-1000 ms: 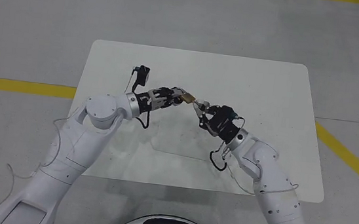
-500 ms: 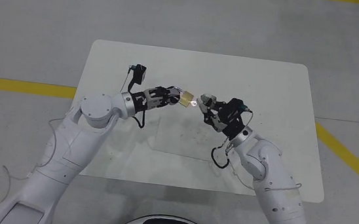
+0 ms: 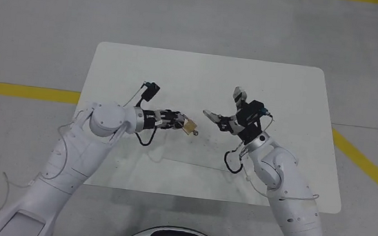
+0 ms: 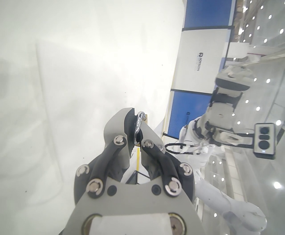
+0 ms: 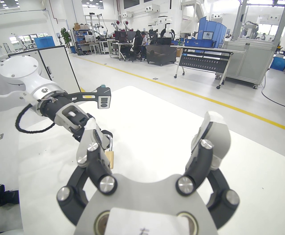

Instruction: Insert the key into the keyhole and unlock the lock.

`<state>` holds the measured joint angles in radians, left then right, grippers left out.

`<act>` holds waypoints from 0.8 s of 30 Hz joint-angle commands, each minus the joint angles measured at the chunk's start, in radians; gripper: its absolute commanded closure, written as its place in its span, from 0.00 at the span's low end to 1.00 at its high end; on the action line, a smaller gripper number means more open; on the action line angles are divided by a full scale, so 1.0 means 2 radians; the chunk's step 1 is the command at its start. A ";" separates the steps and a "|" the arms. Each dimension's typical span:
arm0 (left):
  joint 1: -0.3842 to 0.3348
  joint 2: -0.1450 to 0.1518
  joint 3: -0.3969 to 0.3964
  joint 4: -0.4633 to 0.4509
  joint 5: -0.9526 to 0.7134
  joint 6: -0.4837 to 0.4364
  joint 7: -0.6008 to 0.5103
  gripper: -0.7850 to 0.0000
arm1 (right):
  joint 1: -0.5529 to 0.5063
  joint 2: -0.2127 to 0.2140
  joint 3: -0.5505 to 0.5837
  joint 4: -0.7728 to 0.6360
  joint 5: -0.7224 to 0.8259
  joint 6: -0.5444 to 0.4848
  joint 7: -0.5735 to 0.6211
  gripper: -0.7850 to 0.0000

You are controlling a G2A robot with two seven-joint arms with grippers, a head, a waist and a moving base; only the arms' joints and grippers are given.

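Holding the lock (image 3: 189, 126) by its shackle (image 4: 138, 128), the left end effector (image 4: 136, 124) is closed down hard, with the steel loop pinched between the pads. The brass body sticks out past the fingertips and hangs below the shackle, over the middle of the worktop (image 3: 274, 162). Its bottom edge hangs well clear of the surface. Gripping the loop, not the body, prob. keeps the keyhole end free and open to the other arm.

The right end effector (image 3: 223, 105) is spread wide w/ nothing between its fingers. It sits near the lock but clearly apart, palm aimed past it toward the back left of the table. The setup fits a two-arm job: one arm steadies the lock, the other works the key.

The key sticks out of the lock body and appears to be seated in the keyhole. An empty right side suggests either a release or a re-grasp to come.

Risk, imo: a shackle-only hold lets the body pivot when pushed or twisted. The right arm's next contact needs to be in line w/ the body, and gentle.
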<state>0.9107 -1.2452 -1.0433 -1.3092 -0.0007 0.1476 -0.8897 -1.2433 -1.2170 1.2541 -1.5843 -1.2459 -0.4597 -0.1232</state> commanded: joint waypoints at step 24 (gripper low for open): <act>0.032 0.006 -0.038 -0.079 0.047 0.015 0.094 0.00 | 0.000 0.000 0.000 0.000 0.000 0.000 0.000 0.00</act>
<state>0.9396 -1.2408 -1.0761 -1.4291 0.0929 0.1908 -0.7449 -1.2433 -1.2170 1.2541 -1.5843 -1.2459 -0.4597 -0.1232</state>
